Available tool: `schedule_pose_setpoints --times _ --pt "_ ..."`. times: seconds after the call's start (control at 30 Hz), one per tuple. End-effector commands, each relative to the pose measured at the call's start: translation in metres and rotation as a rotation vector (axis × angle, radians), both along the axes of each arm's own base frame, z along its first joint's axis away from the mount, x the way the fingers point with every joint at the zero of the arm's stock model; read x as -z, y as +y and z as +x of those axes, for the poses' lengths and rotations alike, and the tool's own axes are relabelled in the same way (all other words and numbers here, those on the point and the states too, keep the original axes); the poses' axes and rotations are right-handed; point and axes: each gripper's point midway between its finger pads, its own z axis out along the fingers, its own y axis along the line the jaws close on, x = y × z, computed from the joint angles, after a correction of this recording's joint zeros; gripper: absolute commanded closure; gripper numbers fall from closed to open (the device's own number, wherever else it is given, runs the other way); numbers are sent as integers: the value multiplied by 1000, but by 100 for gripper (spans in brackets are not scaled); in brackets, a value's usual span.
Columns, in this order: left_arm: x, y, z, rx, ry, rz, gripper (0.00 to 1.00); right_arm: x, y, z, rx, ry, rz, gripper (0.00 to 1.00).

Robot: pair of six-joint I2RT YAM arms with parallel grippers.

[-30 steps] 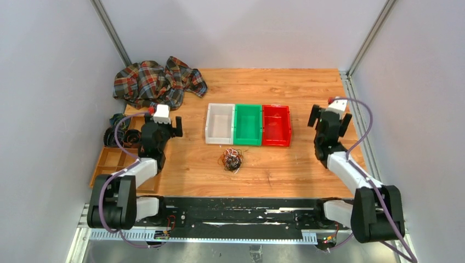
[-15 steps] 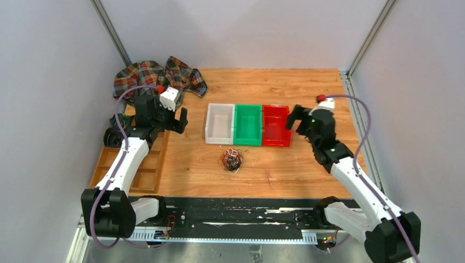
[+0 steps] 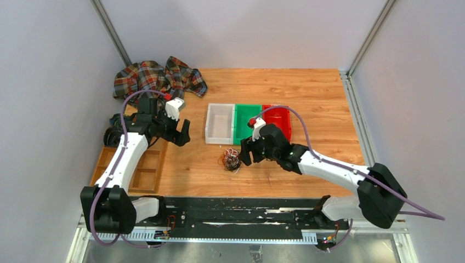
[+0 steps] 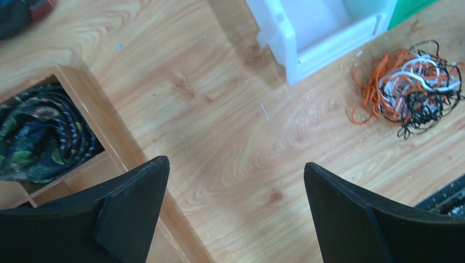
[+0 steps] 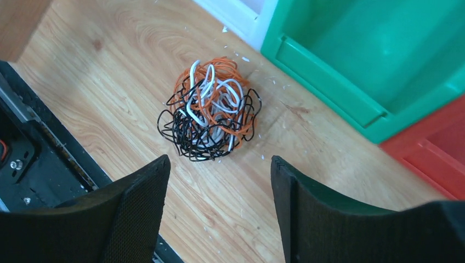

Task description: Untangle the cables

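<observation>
Cables (image 3: 232, 159) lie bundled mid-frame on your counter (image 3: 307, 98), right claw (image 3: 245, 156) spread just beside them, left claw (image 3: 182, 135) spread too.

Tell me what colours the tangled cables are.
The cables are black, orange and white; clearest in the right wrist view.

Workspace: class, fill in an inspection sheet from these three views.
Surface: wooden tabletop, a few pale specks.
Job's things: tangled bundle of thin black, orange and white wires, lying on the tabletop, untouched.
Clutter: white plastic bin, green plastic bin, red plastic bin; plaid cloth; wooden compartment tray holding dark coiled rolls.
Grippers: left gripper open, empty; right gripper open above the bundle.
Cables: purple hoses along both arms.
Surroundings: grey walls, metal corner posts.
</observation>
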Motion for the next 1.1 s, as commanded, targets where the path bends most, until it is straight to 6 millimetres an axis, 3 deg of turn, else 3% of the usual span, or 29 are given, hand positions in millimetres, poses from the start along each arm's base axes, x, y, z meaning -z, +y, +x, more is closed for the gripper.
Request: schedule_pose_setpoints --times 0.0,0.3,0.4,0.5,0.73,0.83,1.07 --pt "-11 -6 -14 48 9 -20 3 2 25 -6 -162 -22 23 34" --pt "-29 -16 -19 70 -33 -77 3 30 41 1 -262 36 8 36" --pt "-30 -17 -20 73 -37 -78 3 30 49 3 -284 37 36 37" --pt "-29 -17 -24 77 -27 -83 3 26 61 0 -316 60 84 49" --pt "-32 -37 -39 158 -9 -178 6 19 77 -19 -351 74 116 93" --pt "-30 -48 -48 215 -1 -208 7 14 79 -26 -358 78 133 99" --pt "-28 -72 -59 331 12 -214 9 -14 81 -33 -377 59 201 100"
